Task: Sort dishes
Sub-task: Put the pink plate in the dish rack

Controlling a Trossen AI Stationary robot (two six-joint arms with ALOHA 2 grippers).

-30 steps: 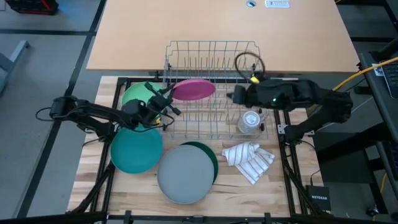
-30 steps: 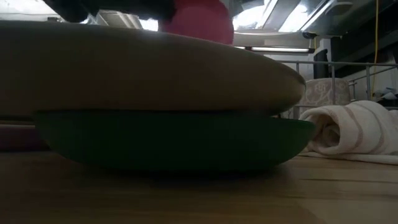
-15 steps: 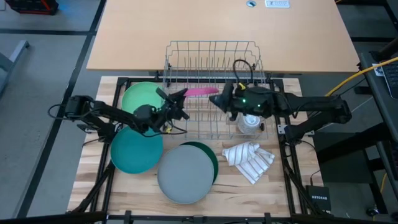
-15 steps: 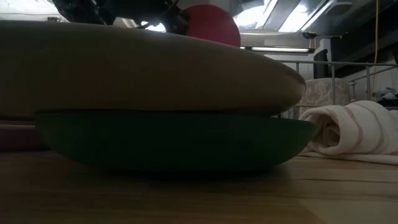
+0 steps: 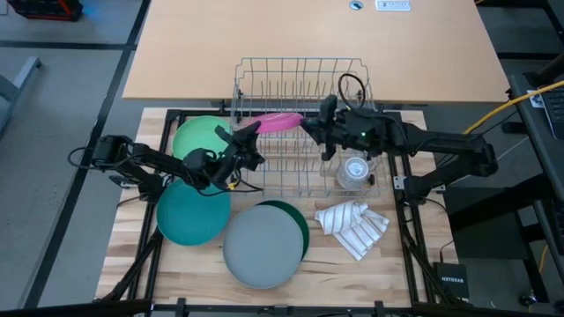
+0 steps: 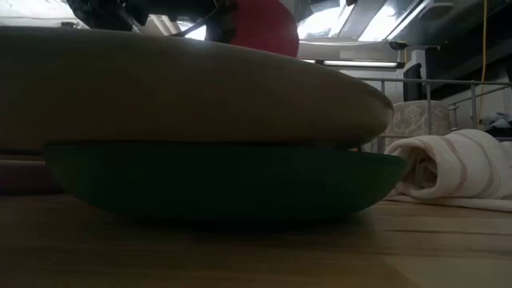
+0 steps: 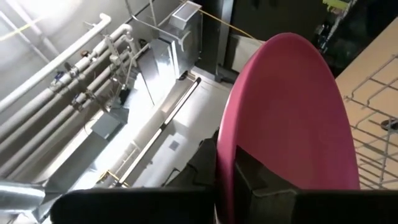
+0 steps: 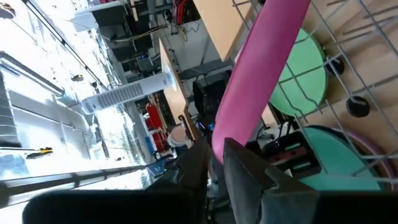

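Observation:
A pink plate stands on edge above the wire dish rack, between my two grippers. My left gripper is shut on its left rim. My right gripper is part open at its right rim. The plate also shows in the low view. A light green plate and a teal plate lie flat on the table's left. A grey plate rests upside down on a dark green plate at the near middle. My left gripper pinches the pink plate's rim between its two fingers, one on each face. The fingers come level from the table's left. The plate stands on edge, lifted clear above the rack. My right gripper reaches for the plate's opposite rim with its two fingers part open, one for each face. The fingers come level from the table's right. The plate is clear of the rack's wires.
A small clear glass cup stands in the rack's right near corner. A white striped cloth lies rolled at the near right, and shows in the low view. A bare tan table top lies behind the rack.
My right gripper has gone toward the table's left, over the rack, to the pink plate's right rim. My left gripper has carried the plate a little right and turned it from nearly face-up onto its edge.

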